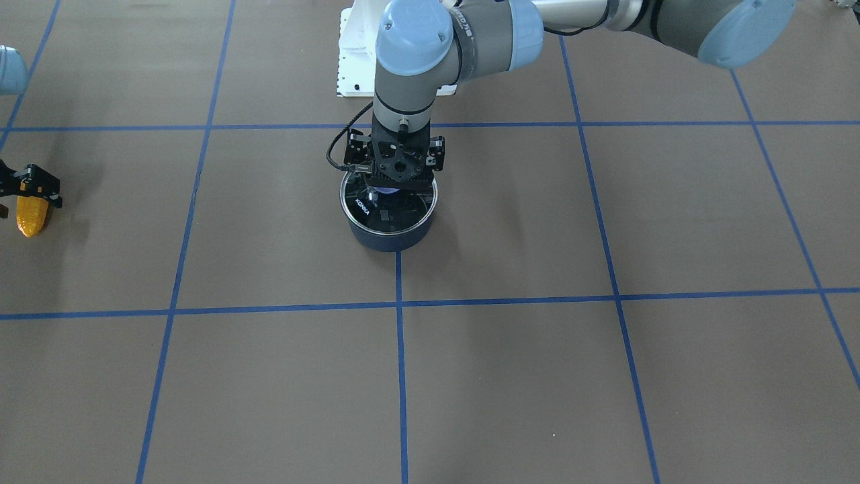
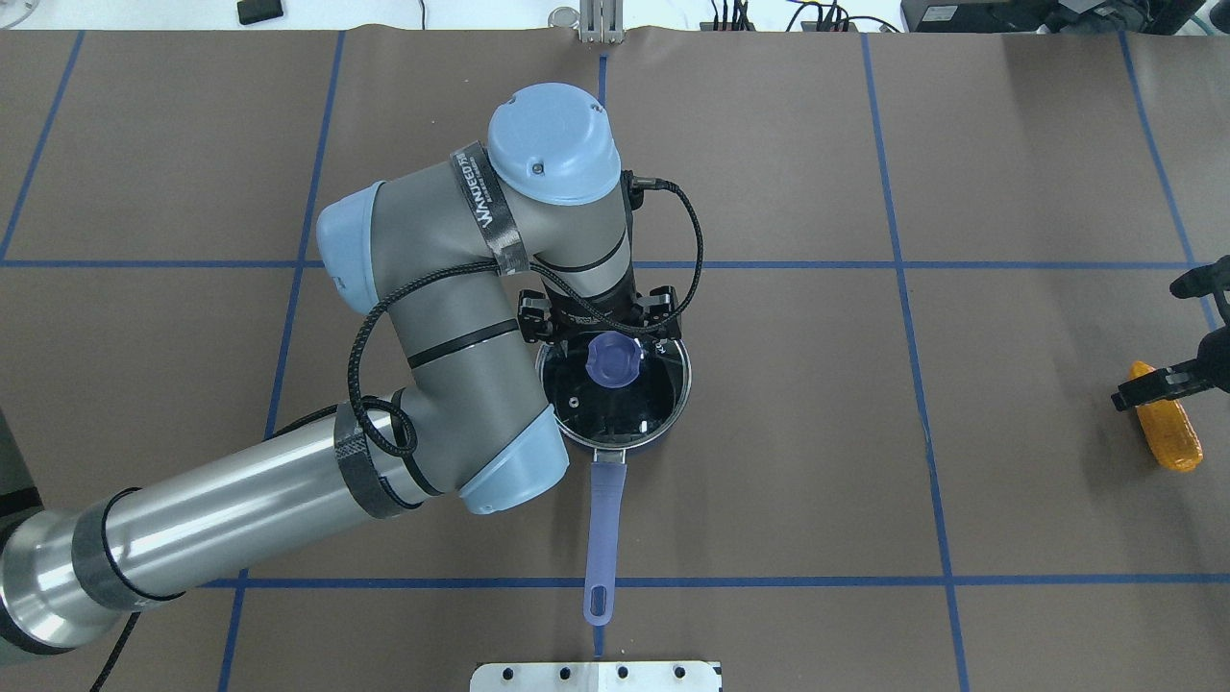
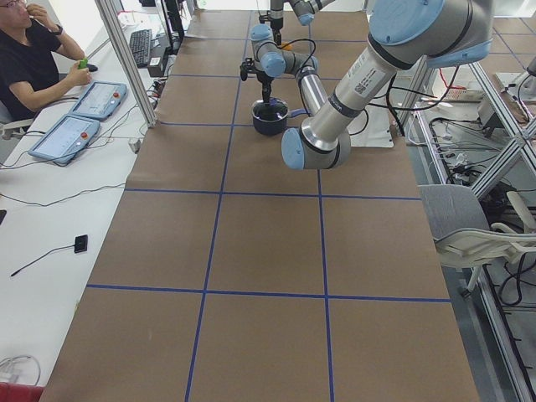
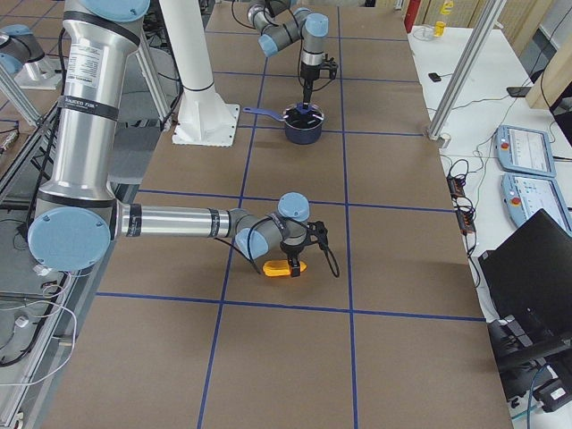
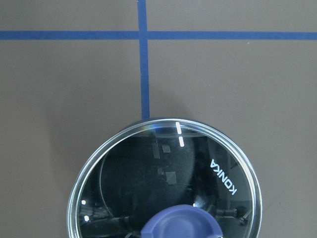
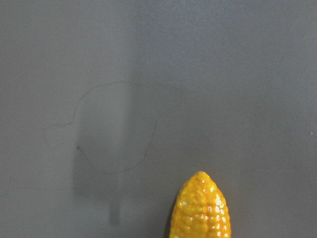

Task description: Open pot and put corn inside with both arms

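The dark navy pot [image 1: 390,238] stands mid-table with its glass lid [image 1: 386,214] on; its lavender handle [image 2: 603,524] points toward the robot's base. The lid also shows in the left wrist view [image 5: 163,168], with the blue knob [image 5: 181,223] at the bottom edge. My left gripper [image 2: 620,354] points straight down over the lid, open, with its fingers still above the knob [image 2: 613,363]. The yellow-orange corn [image 2: 1170,432] lies on the table at the robot's far right. My right gripper [image 2: 1168,384] hangs just over it, open. The corn's tip shows in the right wrist view [image 6: 200,208].
Brown table cover with blue tape grid lines [image 1: 400,376]. The robot's white base plate [image 1: 356,64] is behind the pot. A person sits at a side bench with tablets [image 3: 63,138]. Frame posts [image 4: 460,71] stand along the table's side.
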